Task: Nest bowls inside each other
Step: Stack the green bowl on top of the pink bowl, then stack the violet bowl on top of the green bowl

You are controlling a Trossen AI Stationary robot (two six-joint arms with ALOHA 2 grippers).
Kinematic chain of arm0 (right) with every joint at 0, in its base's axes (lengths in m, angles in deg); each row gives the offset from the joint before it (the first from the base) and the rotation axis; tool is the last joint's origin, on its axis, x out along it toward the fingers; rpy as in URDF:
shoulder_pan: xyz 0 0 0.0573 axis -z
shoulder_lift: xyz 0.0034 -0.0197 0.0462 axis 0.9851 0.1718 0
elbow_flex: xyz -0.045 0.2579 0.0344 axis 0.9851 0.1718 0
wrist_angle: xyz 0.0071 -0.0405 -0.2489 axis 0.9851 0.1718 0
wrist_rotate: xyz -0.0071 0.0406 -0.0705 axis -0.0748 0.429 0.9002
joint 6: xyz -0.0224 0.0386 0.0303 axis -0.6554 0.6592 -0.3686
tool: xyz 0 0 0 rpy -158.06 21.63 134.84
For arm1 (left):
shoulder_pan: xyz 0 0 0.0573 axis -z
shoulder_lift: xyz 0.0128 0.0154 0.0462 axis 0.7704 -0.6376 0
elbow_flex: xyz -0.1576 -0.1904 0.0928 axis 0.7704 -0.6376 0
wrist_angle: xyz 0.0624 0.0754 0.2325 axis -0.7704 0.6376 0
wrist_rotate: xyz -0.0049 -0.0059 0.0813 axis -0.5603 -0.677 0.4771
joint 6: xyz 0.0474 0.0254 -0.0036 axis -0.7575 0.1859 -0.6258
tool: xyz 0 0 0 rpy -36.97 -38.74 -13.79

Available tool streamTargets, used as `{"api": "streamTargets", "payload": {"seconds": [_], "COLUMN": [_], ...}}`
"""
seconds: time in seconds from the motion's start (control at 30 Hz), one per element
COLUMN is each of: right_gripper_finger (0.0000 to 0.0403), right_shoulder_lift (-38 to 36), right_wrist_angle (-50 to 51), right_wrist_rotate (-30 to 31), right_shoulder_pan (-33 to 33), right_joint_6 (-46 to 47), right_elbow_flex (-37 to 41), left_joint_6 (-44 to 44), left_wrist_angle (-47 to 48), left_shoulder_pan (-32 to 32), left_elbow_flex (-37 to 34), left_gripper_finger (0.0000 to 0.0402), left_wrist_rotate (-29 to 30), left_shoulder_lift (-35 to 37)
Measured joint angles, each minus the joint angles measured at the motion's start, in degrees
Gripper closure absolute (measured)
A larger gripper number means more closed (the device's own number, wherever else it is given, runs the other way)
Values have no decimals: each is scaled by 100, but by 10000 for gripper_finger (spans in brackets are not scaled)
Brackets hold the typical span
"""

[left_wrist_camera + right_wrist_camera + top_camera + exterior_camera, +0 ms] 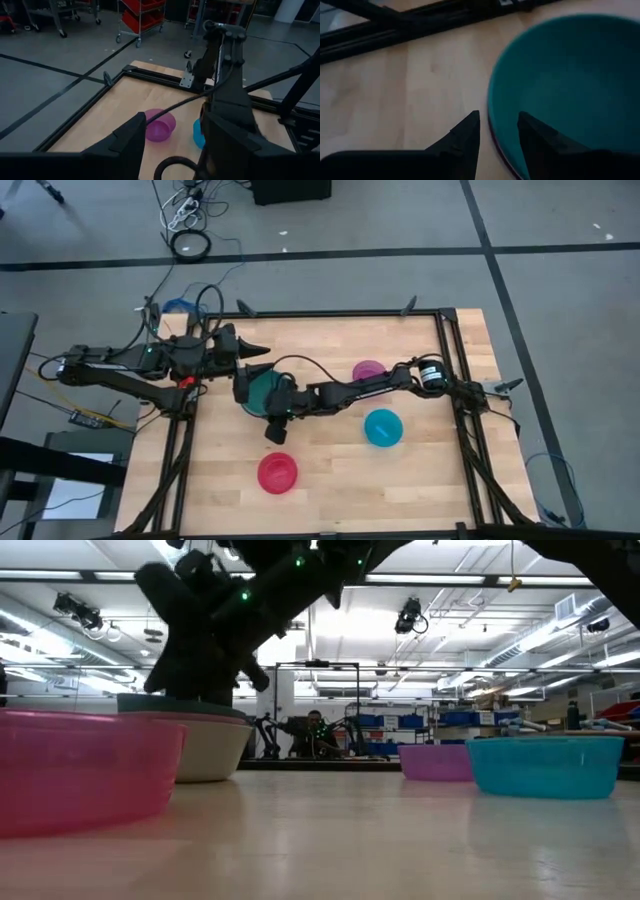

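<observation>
Spanning the middle of the scene, the wooden desk (420, 480) is framed by dark rails, and four loose bowl positions are seen on it. The right arm is stretched across toward the teal bowl (262, 390), which in the low view is seen seated in a grey-white bowl (205, 750). The right claw (497, 131) is closed on the teal rim, its fingers parted by a narrow gap with the rim between them. The left claw (172, 132) is parked near the left edge of the desk, part open and empty. The red bowl (277, 472) lies near the front, the blue bowl (383, 427) to the right, and the purple bowl (368, 370) behind it; a pink bowl cannot be told apart. For a clean grip, one finger should be kept inside the teal wall and one outside, so that the rim is pinched squarely and the stack is not tipped.
</observation>
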Motion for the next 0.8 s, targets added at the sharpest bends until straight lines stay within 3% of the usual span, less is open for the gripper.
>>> {"api": "streamTargets", "payload": {"seconds": [0.2, 0.47, 0.8], "right_gripper_finger": [280, 280, 272], "right_shoulder_lift": [-340, -1027, -1719], "right_wrist_angle": [610, 3710, 6749], "right_wrist_rotate": [153, 1976, 2099], "right_shoulder_pan": [-48, -90, -76], "right_joint_6": [-181, -180, 1335], "right_elbow_flex": [0, 0, 0], "left_joint_6": [0, 264, 1002], "left_wrist_angle": [36, 883, 3002], "left_shoulder_pan": [0, -1, 0], "left_elbow_flex": [0, 0, 0], "left_gripper_finger": [198, 198, 198], "left_wrist_rotate": [0, 1, -16], "left_shoulder_lift": [0, 0, 0]}}
